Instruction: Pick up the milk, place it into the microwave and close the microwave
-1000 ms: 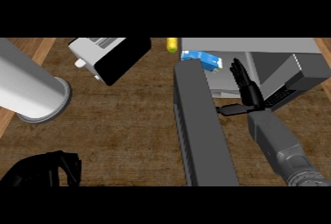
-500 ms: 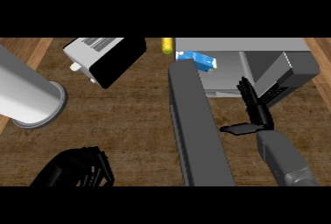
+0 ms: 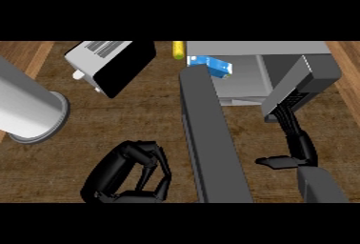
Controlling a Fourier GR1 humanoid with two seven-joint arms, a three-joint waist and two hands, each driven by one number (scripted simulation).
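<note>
Left hand [image 3: 130,174] with curled fingers holding nothing, right hand [image 3: 299,143] with straight fingers touching the microwave [image 3: 295,62] wall, open door [image 3: 211,138] between both hands, blue milk [image 3: 211,66] inside the microwave, left of and beyond the right fingers

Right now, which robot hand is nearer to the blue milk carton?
The right robot hand: it reaches up beside the microwave, below-right of the milk carton. The left robot hand sits curled far below-left, left of the open door.
</note>
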